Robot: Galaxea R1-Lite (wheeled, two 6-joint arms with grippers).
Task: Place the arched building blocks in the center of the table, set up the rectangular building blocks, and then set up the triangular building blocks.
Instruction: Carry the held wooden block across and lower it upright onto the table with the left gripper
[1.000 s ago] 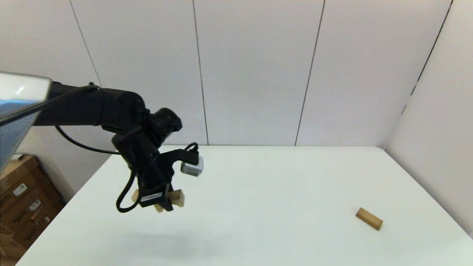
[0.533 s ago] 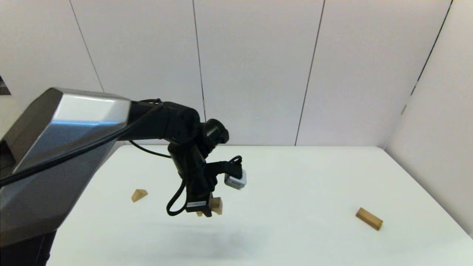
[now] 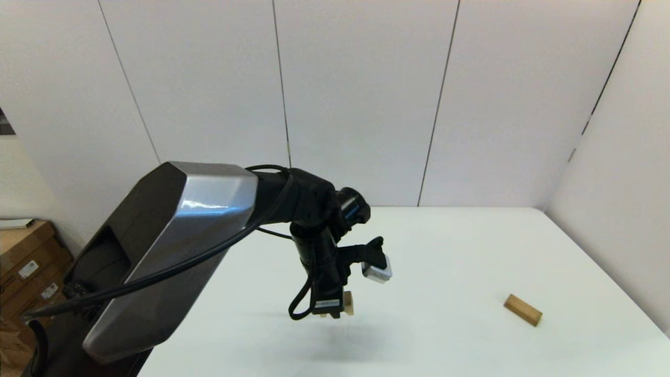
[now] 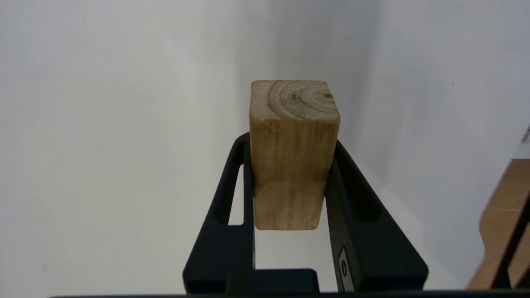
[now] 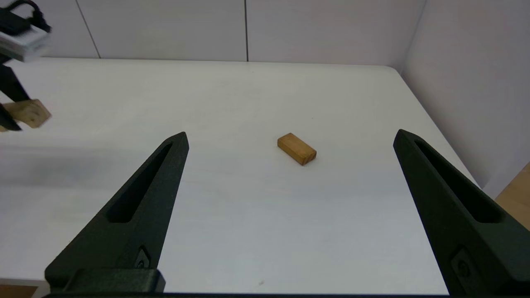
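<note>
The right end effector [image 5: 290, 215] sits nearest the robot, high over the near edge of the surface [image 5: 232, 198], its two black fingers [image 5: 136, 215] spread wide with nothing between them. Beyond it lies the rectangular building block [image 5: 297, 148], flat on the white top and turned at a slant, well apart from everything else; in the head view this block [image 3: 523, 309] rests toward the right side of the surface [image 3: 445, 251]. To the left of the rectangular block, well apart from it, the left end effector [image 3: 331, 312] hangs above the middle of the surface, pointing down, with a soft shadow under it. It is clamped on the arched building block [image 3: 345, 303], only a small part of which shows past the fingers in the head view. From the left wrist, the arched block [image 4: 293, 153] is pinched between the two fingers [image 4: 232, 194], one pad on each side, its end face with ringed grain turned away from the wrist; the curved hollow cannot be made out here. The triangular block is hidden in all views. Past the surface's far edge stand plain pale wall panels [image 3: 356, 99].
</note>
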